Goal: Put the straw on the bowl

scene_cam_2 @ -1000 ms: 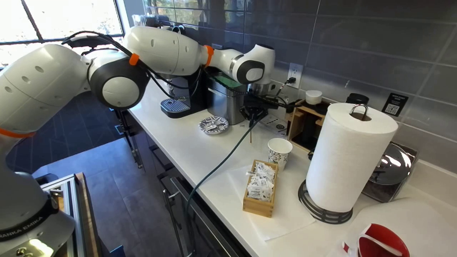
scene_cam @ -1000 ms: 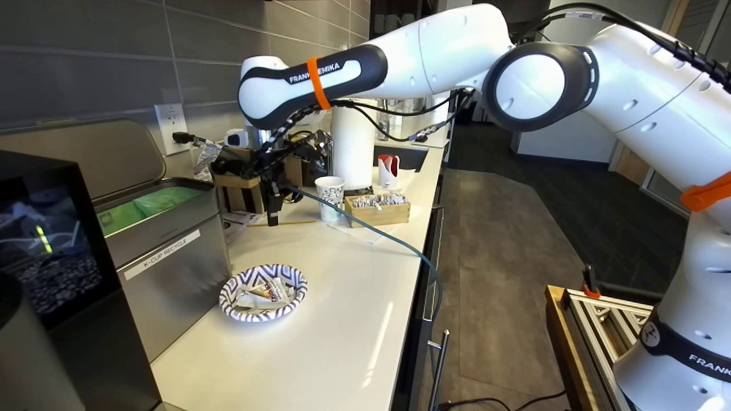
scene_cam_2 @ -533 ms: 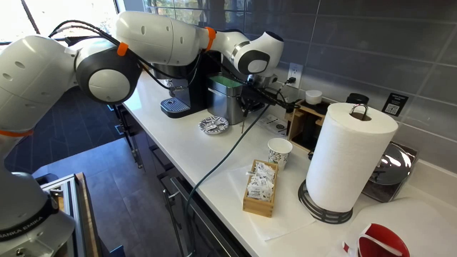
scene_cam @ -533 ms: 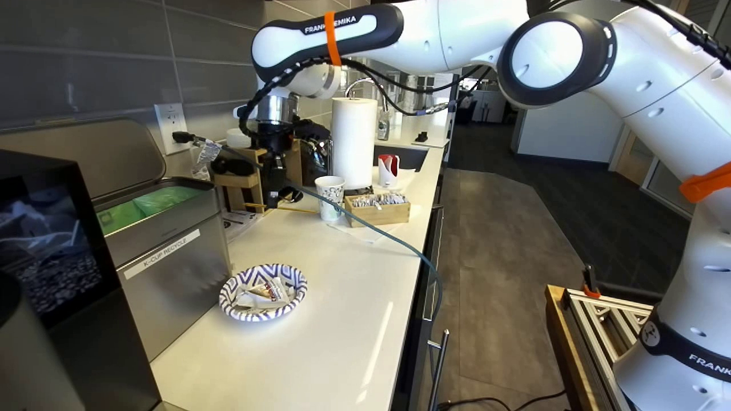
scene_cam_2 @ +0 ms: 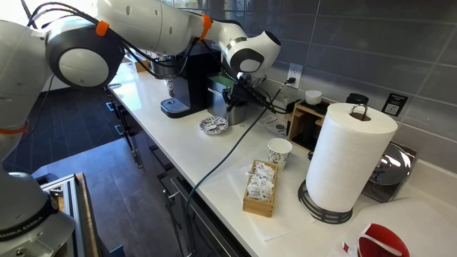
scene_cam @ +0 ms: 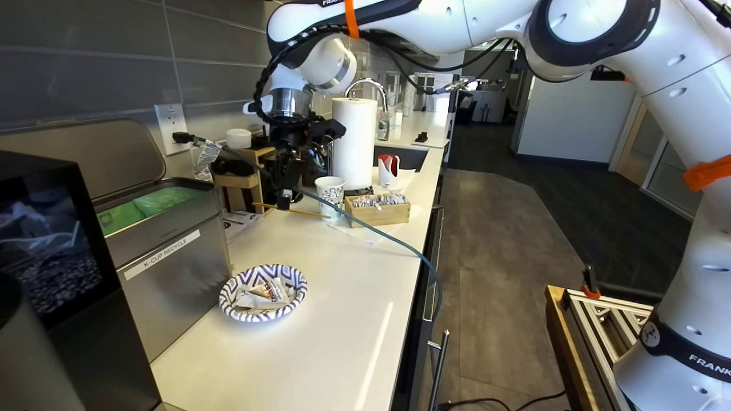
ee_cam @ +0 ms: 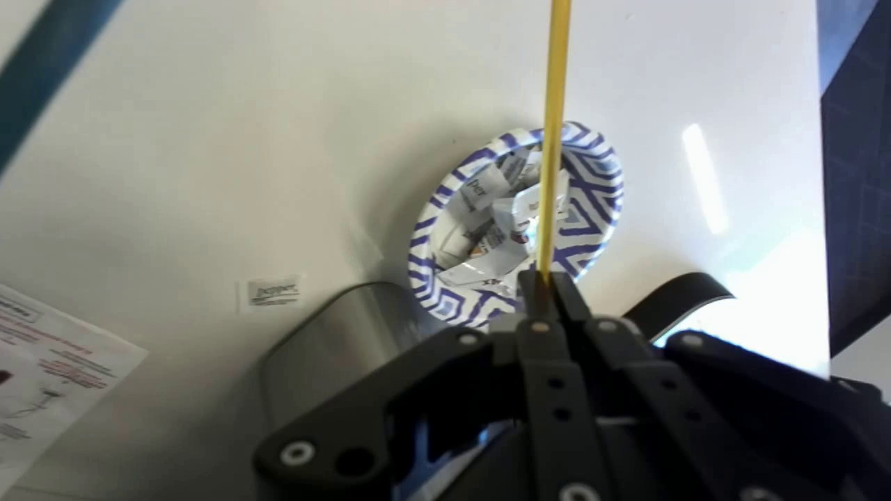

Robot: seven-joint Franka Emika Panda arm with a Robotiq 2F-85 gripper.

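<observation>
The straw is a thin yellow stick (ee_cam: 555, 104) clamped between my gripper's fingertips (ee_cam: 550, 282) and pointing away from them in the wrist view. In an exterior view the straw (scene_cam: 305, 213) lies nearly level across the fingertips (scene_cam: 284, 204), above the counter. The bowl (ee_cam: 602, 184), blue-and-white and holding several small packets, shows below the straw in the wrist view. It sits on the counter in both exterior views (scene_cam: 262, 315) (scene_cam_2: 202, 125). In an exterior view my gripper (scene_cam_2: 229, 108) is above and beside the bowl, near the metal bin.
A metal recycle bin (scene_cam: 171, 279) stands beside the bowl. A paper cup (scene_cam: 330, 197), a wooden box of packets (scene_cam_2: 260, 187) and a paper towel roll (scene_cam_2: 350, 157) stand further along. A blue-green cable (scene_cam_2: 228, 153) hangs across the counter. A coffee machine (scene_cam_2: 201, 82) stands beyond the bin.
My gripper has risen from the counter with the straw in it and moved towards the bowl and bin. The bowl has not moved.
</observation>
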